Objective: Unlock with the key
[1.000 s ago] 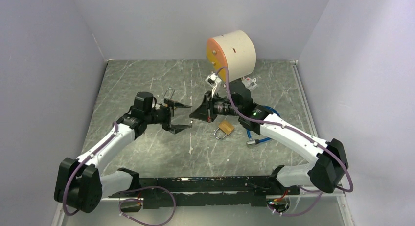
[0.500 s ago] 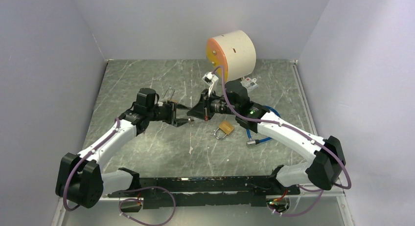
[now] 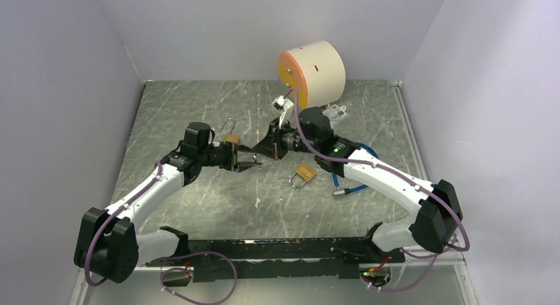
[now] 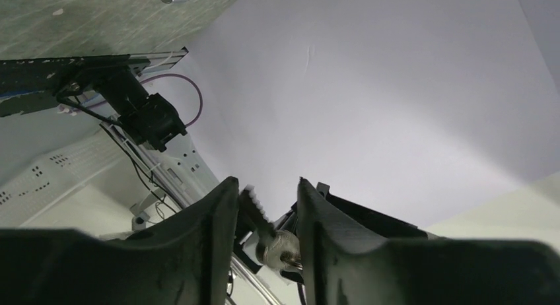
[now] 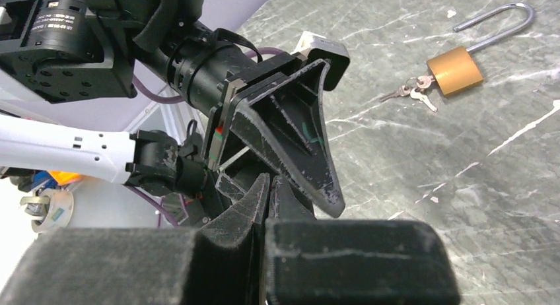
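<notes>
Grey marbled stone tops the table (image 3: 198, 107), boxed in by pale lavender walls. Above its middle the two arms meet tip to tip. The left gripper (image 4: 267, 183) stands about half closed, its black fingers (image 4: 211, 232) on either side of a small silver key (image 4: 280, 247) with a round head. Whether they actually pinch the key cannot be told. The right gripper (image 5: 272, 179) has its fingers pressed tight together, pushed in between the left gripper's, and its own camera shows nothing between them. Two brass padlocks lie on the table. The right-hand padlock (image 3: 305, 172) lies just beyond and below the right gripper, next to one coiled blue cable (image 3: 353, 183) with a silver end. The left-hand padlock (image 5: 454, 70) lies behind the left gripper with its steel shackle (image 5: 495, 21) raised, and two small keys (image 5: 413, 92) hang at its base. At the far wall rests one cream cylinder (image 3: 317, 70) with an orange face, a small white tag (image 3: 337, 109) just beneath it.
</notes>
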You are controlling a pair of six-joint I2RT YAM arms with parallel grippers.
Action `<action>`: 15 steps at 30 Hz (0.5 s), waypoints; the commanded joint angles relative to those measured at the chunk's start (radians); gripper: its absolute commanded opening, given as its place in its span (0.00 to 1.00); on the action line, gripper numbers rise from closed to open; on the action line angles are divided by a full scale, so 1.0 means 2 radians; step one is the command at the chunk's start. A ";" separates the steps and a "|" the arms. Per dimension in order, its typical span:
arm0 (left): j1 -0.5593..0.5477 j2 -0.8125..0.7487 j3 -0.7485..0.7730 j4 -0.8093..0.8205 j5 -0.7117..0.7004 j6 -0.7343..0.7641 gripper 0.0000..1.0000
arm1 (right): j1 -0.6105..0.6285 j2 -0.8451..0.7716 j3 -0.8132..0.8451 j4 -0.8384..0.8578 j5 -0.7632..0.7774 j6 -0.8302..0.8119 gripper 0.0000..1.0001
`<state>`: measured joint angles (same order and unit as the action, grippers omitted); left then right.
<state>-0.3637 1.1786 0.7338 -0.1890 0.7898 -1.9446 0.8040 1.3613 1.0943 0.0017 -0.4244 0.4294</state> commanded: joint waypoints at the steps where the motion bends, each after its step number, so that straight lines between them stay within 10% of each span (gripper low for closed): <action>1: -0.002 0.001 -0.002 0.034 0.010 -0.013 0.35 | 0.002 0.003 0.019 0.019 0.001 -0.005 0.00; 6: -0.002 -0.002 -0.015 0.041 0.001 -0.017 0.04 | 0.002 -0.003 0.016 0.012 0.010 -0.008 0.00; 12: -0.002 0.002 0.004 0.011 -0.024 0.050 0.03 | 0.002 -0.016 0.012 -0.008 0.003 -0.002 0.01; 15: -0.002 0.007 0.025 -0.010 -0.052 0.123 0.02 | 0.002 -0.023 0.015 -0.026 0.013 0.012 0.39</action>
<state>-0.3637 1.1828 0.7208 -0.1589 0.7567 -1.8877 0.8070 1.3705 1.0943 -0.0509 -0.4194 0.4358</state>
